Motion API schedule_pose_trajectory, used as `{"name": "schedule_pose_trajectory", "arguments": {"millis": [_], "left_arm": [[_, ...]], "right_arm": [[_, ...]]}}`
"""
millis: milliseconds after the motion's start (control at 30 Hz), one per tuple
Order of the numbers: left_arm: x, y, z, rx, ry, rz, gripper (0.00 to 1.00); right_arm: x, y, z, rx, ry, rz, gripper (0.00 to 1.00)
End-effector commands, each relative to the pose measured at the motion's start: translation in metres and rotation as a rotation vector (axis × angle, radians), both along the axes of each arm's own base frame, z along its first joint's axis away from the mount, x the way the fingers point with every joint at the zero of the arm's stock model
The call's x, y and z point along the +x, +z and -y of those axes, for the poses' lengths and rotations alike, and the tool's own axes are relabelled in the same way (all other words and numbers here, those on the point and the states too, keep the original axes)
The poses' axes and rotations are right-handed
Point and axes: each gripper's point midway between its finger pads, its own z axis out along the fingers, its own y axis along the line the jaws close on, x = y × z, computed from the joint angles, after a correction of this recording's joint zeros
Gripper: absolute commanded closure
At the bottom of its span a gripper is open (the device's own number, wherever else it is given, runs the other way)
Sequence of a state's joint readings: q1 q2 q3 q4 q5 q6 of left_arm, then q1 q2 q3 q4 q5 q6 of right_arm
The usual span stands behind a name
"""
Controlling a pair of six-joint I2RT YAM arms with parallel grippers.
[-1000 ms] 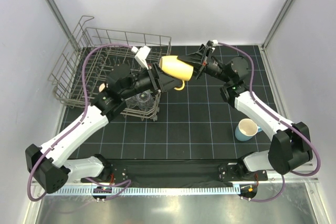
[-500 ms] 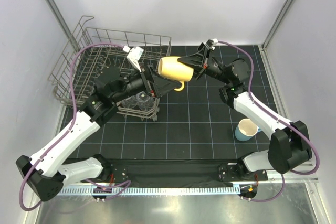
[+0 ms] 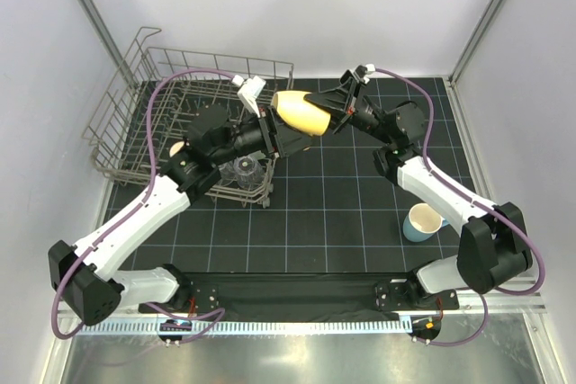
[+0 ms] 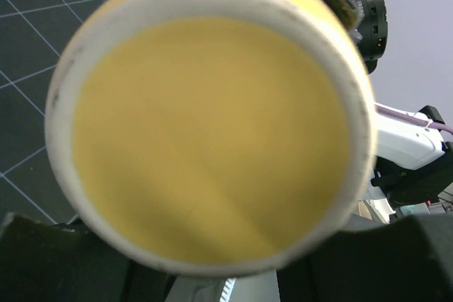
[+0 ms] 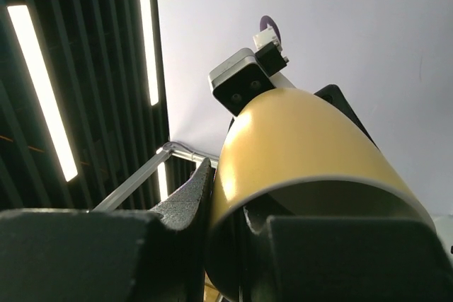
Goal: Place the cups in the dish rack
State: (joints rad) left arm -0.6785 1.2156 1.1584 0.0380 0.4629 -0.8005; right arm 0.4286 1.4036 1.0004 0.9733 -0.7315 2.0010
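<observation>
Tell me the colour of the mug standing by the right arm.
The mug is light blue outside, cream inside; best in the top external view.

Black mat (image 3: 342, 204) with a thin light grid, plain white walls (image 3: 315, 6) around it, metal posts (image 3: 486, 15) at the corners. A pale toothed strip (image 3: 297, 325) runs along the near edge, and long lights (image 5: 42, 90) glow overhead.

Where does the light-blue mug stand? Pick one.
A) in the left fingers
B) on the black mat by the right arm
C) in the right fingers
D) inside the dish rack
B: the light-blue mug stands upright on the black mat beside the right arm, apart from the dish rack; the right fingers hold the cream mug.
</observation>
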Motion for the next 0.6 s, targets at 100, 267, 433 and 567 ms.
{"name": "schedule_pose_trajectory", "arguments": {"millis": [100, 267, 433, 567], "left_arm": [[-0.005, 0.040, 0.004, -0.088, -0.040, 0.109, 0.53], [0.000, 0.045, 0.004, -0.101, -0.013, 0.113, 0.61], [0.005, 0.047, 0.005, -0.118, 0.008, 0.102, 0.82], [0.005, 0.052, 0.002, -0.134, 0.022, 0.114, 1.00]], "right_arm": [[-0.020, 0.054, 0.013, 0.192, 0.163, -0.162, 0.96], [-0.020, 0.052, 0.012, 0.193, 0.168, -0.168, 0.96], [-0.019, 0.051, 0.012, 0.196, 0.173, -0.173, 0.96], [-0.018, 0.047, 0.010, 0.191, 0.173, -0.182, 0.96]]}}
